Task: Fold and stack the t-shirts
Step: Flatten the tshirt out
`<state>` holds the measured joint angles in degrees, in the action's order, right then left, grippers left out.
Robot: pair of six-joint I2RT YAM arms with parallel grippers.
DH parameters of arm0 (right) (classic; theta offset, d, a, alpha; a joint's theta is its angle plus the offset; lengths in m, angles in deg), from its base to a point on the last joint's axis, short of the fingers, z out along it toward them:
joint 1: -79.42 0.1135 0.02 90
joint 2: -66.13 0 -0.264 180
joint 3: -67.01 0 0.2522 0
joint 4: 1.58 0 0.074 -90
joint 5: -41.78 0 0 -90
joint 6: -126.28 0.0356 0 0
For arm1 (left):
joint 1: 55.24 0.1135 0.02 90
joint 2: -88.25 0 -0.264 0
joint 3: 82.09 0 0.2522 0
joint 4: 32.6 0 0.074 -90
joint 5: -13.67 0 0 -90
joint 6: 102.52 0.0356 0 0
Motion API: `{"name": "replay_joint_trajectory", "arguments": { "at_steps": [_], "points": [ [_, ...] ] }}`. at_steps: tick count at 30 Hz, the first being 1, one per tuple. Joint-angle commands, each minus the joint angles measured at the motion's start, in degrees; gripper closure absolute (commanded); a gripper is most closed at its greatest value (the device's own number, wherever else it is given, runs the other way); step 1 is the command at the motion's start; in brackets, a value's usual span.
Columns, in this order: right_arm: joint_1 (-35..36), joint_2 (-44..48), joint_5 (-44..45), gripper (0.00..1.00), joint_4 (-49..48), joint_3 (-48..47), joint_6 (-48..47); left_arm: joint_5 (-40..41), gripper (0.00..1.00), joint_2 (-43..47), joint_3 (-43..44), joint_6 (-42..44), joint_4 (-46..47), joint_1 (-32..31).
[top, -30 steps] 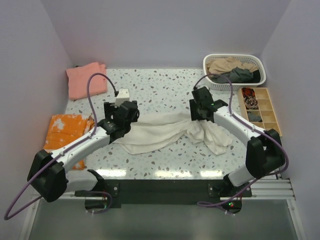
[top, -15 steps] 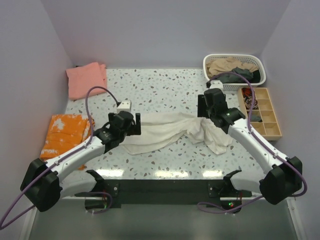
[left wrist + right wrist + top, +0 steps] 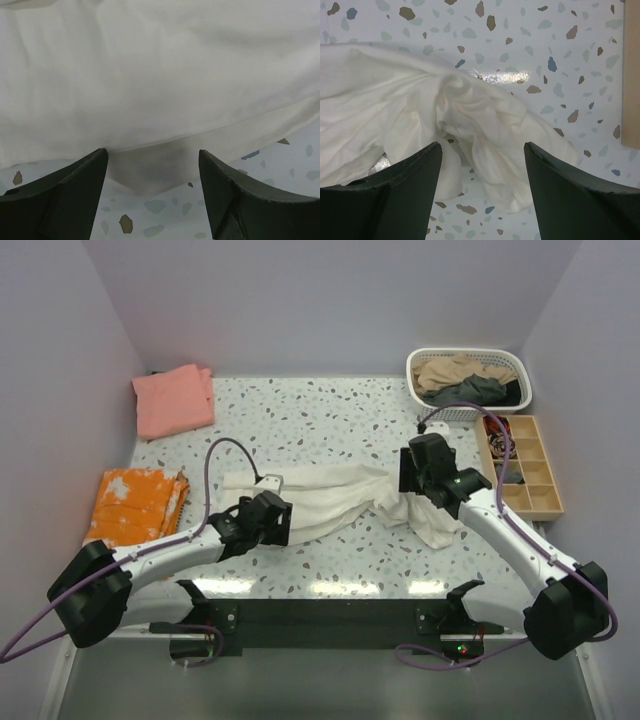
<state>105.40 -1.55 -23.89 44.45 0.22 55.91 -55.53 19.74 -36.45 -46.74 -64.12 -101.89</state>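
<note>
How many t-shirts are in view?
5: pink one far left, orange one near left, cream one mid-table, tan and grey in the basket; more may hide beneath.

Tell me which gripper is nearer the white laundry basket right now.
Right. The right gripper hovers over the bunched end of the cream t-shirt, a short way in front of the basket. The left gripper is at the shirt's near edge, much farther off to the left.

1 white slatted laundry basket [image 3: 447, 412] stands at the speckled terrazzo table's [image 3: 330, 420] far right corner; 1 wooden compartment tray [image 3: 541, 498] lies along the table's right edge.
</note>
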Motion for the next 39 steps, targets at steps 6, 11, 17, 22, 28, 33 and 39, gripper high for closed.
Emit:
{"name": "replay_joint_trajectory", "arguments": {
  "at_steps": [6, 11, 17, 22, 28, 33, 39],
  "points": [
    [0.0, 3.4, 1.4, 0.29, 1.2, 0.8, 1.5, 0.4, 0.34, -0.9, -2.4, -3.8, 4.6, -0.2],
    [0.0, 2.8, 1.2, 0.3, 1.0, 1.0, 1.3, 3.5, 0.41, -1.6, -0.9, -3.8, 4.2, -0.2],
    [0.0, 2.1, 1.5, 0.31, 2.4, 1.4, 2.3, 7.0, 0.73, -3.8, 0.2, -2.4, 6.2, -0.2],
    [0.0, 3.5, 1.1, 0.31, 4.6, 2.3, 4.1, 7.8, 1.0, -6.4, 0.3, -1.6, 9.1, 0.4],
    [0.0, 6.2, -4.7, 0.31, 1.0, 5.6, 2.2, 8.0, 1.0, -5.7, 1.1, 0.2, 10.7, 2.0],
    [0.0, 4.8, -3.2, 0.3, -2.2, 4.9, 2.6, 9.1, 1.0, -3.2, 3.4, 2.9, 9.3, 3.3],
    [0.0, 0.1, -0.7, 0.3, -4.3, 2.4, 2.2, 9.4, 1.0, -0.9, 4.2, 4.8, 9.2, 5.3]
  ]
}}
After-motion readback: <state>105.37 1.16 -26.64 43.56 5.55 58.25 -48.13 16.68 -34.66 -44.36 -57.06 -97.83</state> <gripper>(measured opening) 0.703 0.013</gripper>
